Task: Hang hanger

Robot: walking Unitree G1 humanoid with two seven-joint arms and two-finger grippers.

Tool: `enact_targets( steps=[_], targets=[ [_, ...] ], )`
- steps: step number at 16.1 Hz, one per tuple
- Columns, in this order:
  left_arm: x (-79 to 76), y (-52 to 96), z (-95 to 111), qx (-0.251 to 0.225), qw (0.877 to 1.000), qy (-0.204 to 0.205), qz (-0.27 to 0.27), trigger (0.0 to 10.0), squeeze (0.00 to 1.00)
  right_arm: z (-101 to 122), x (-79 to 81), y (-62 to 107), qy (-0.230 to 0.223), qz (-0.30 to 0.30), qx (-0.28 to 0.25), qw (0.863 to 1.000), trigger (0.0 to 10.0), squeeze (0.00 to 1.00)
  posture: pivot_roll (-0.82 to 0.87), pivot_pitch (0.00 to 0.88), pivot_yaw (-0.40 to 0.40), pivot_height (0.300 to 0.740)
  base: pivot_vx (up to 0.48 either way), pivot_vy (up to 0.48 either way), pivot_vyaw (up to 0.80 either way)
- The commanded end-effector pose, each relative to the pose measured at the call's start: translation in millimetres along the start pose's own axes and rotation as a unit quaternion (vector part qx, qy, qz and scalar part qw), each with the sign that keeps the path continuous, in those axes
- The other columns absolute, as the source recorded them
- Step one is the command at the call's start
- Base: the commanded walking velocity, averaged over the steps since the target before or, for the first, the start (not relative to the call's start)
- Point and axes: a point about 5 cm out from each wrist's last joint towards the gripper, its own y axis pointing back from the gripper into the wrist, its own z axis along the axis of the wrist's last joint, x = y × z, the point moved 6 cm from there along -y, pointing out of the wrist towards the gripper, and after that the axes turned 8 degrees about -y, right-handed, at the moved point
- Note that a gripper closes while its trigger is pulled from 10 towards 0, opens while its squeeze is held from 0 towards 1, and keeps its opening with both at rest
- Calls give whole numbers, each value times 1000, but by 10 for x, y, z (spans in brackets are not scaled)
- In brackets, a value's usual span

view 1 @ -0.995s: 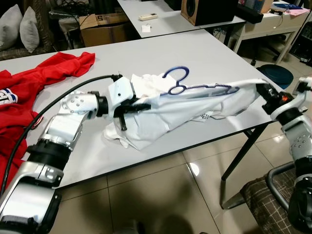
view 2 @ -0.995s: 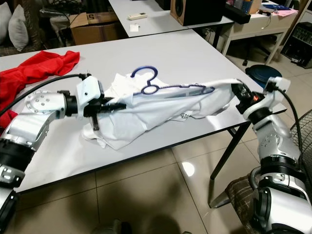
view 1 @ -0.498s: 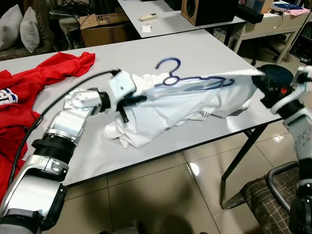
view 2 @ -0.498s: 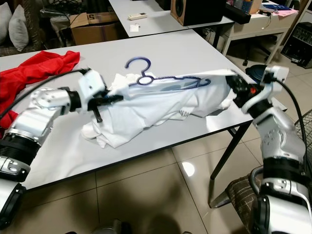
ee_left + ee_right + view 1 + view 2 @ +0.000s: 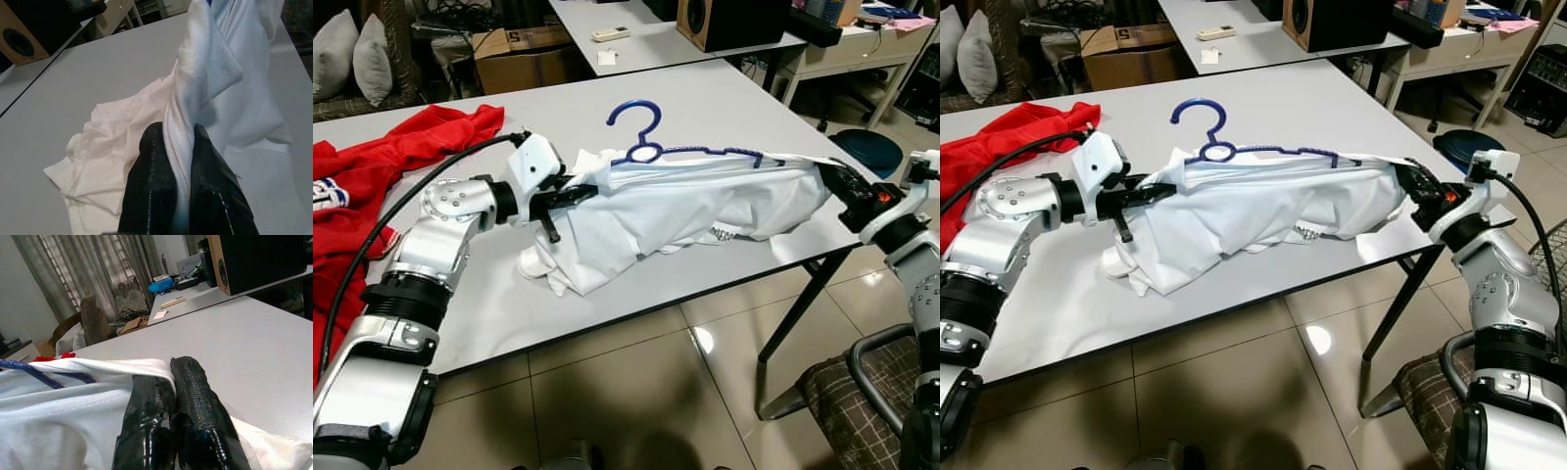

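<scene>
Mid-step: white shirt (image 5: 705, 201) stretched above the bench (image 5: 724, 108), blue hanger (image 5: 651, 147) threaded inside, hook at 12 o'clock. Left gripper (image 5: 182, 196) and right gripper (image 5: 168, 431) each clamped on a shirt end. Next: lift level, carry to a rail.

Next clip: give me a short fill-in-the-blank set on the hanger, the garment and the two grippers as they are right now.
1. The hanger is coloured ____.
2. The left gripper is shut on a bunched fold of the ____ shirt.
3. The right gripper pinches the shirt's other end near the table's ____ edge.
4. The garment lying at the table's far left is ____.

Missing words: blue; white; right; red
</scene>
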Motion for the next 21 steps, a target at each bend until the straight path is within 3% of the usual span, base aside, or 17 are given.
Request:
enact_targets(
  steps=[1,3,4,7,9,10,12,14,17,19,21],
  targets=[
    [163,234,-216,44,998,5,39,0,0,201,-188,119,9,-41,-25,999,0,0,42,0,51,740,0,0,0],
    [149,227,-258,58,998,-7,37,0,0,221,-171,109,9,-38,-27,999,0,0,42,0,51,740,0,0,0],
    [75,157,-312,87,995,-46,20,0,0,272,-70,60,9,-23,-33,999,0,0,42,0,49,740,0,0,0],
    [-15,-12,-254,91,993,-73,3,0,0,278,127,-43,14,-2,-26,1000,0,0,37,0,51,740,0,0,0],
    [-100,-178,-91,60,995,-77,-18,0,0,287,342,-133,26,20,-22,999,0,0,26,0,56,740,0,0,0],
    [-119,-200,-59,53,995,-79,-23,0,0,293,365,-145,28,21,-22,999,0,0,26,0,56,740,0,0,0],
    [-108,-283,61,25,998,-51,-13,0,0,266,510,-183,42,36,-9,998,0,0,23,0,52,740,0,0,0],
    [-172,-357,106,19,998,-56,-27,0,0,240,765,-208,48,69,-9,996,0,0,22,0,52,740,0,0,0],
    [-224,-397,85,31,996,-69,-50,0,0,327,987,-212,50,96,-28,994,0,0,13,0,63,740,0,0,0],
    [-289,-394,67,36,993,-79,-81,0,0,382,1050,-191,57,106,-35,992,0,0,1,0,76,740,0,0,0],
    [-396,-379,106,15,991,-67,-118,0,0,418,1012,-167,66,99,-38,992,0,0,-10,0,84,740,0,0,0]
  ],
)
